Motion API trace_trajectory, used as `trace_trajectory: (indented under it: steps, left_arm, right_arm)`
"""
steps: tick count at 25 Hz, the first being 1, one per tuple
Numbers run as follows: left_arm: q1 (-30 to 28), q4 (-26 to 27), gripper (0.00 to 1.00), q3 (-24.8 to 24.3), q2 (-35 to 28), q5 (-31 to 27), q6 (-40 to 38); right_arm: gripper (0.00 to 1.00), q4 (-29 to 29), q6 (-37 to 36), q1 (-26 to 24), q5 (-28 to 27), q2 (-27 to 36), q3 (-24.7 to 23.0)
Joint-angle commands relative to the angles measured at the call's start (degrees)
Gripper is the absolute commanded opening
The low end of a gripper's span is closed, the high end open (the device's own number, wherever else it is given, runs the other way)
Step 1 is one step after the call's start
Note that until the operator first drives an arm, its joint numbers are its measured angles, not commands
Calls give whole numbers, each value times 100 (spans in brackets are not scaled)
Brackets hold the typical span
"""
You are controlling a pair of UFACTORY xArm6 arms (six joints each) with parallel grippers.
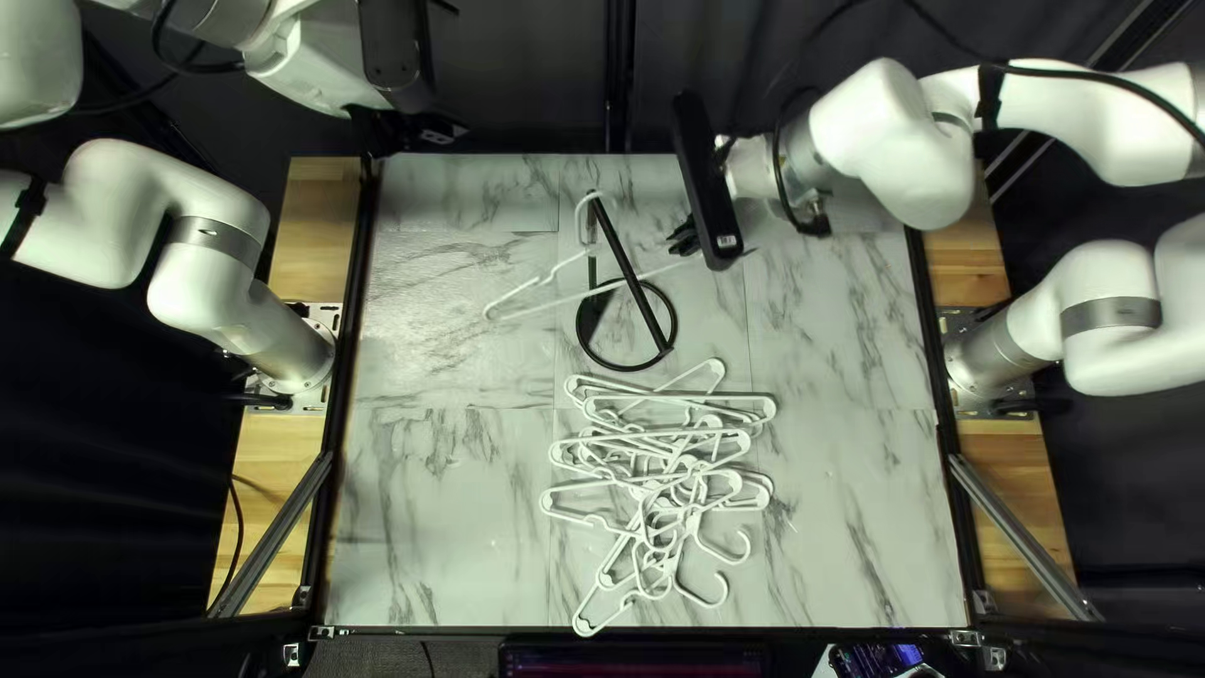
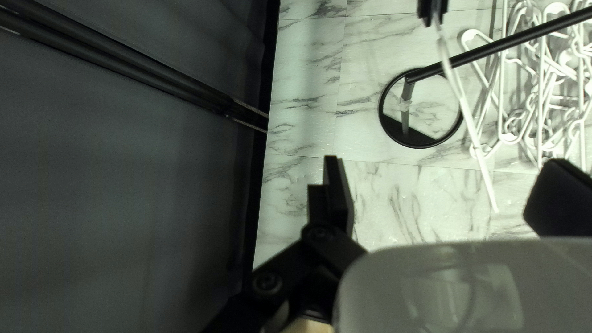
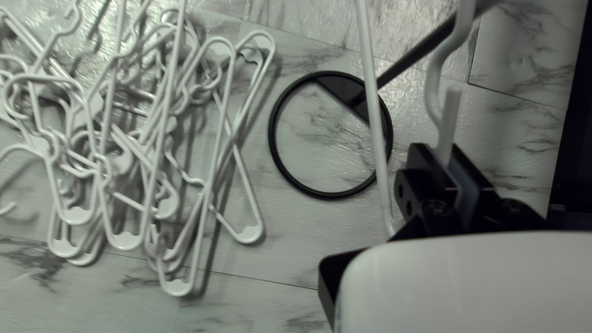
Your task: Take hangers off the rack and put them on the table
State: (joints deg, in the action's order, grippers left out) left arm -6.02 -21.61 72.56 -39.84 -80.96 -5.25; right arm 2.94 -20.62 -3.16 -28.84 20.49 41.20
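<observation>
White hanger (image 2: 470,117) is reaching out from the right hand (image 1: 684,239), its long axis slanting toward the left arm's side, its far end pointing away from that hand. The right hand is clamping the near end between both fingers. Beside the hand, the black rack (image 1: 633,279) is standing in the way, its bar crossing the hanger's span. The left hand (image 1: 439,126) is holding its fingers wide apart. Piled hangers (image 3: 126,239) are lying on the desk (image 1: 439,502), nearer its front edge than the right hand.

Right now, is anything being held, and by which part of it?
A white plastic hanger, held in my black right claw by one shoulder, near its outer end.
</observation>
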Motion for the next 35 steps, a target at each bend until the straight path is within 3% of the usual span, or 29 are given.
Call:
trace_trajectory:
  steps: [1,9,14,17,22,35]
  left_arm:
    - [0,0,100,0,0,0,0]
    - [0,0,100,0,0,0,0]
    - [0,0,100,0,0,0,0]
    - [0,0,100,0,0,0,0]
    - [0,0,100,0,0,0,0]
    - [0,0,100,0,0,0,0]
  right_arm:
    - [0,-993,1262,520,160,220,-208]
    - [0,-2546,3351,1420,-44,443,-410]
    - [0,-2966,4260,1983,-438,822,-678]
    - [0,-3108,4702,2355,-686,783,-590]
    - [0,-2635,4619,2595,-825,784,-508]
    - [0,-2635,4619,2595,-825,784,-508]
